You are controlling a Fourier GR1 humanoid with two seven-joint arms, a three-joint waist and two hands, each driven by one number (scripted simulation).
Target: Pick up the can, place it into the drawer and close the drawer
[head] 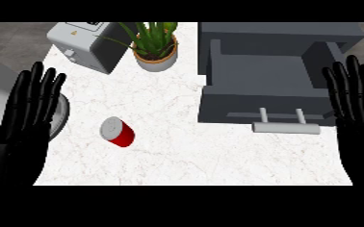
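We are holding our left hand [32, 103] up at the left edge of the view, fingers straight and spread, holding nothing; our right hand [346, 96] is standing the same way at the right edge, also open and holding nothing, and its outer part is cut off by the frame. The can [118, 132] is standing on the white marble counter [213, 158], to the right of our left hand and a little nearer than its fingertips, far to the left of our right hand. It is red with a silver end, and it is standing upright, so we are judging that it can tip over when touched. It looks stiff, smooth and probably light, so we are planning to close the fingers around the middle of its red body, not on the slippery metal end. Farther away, just left of our right hand, the grey drawer [263, 77] is standing open with its handle [286, 127] toward us. Beyond our left hand a potted plant [155, 45] and a toaster [85, 43] are standing. A round grey thing under our left hand is mostly hidden; we cannot tell what it is.
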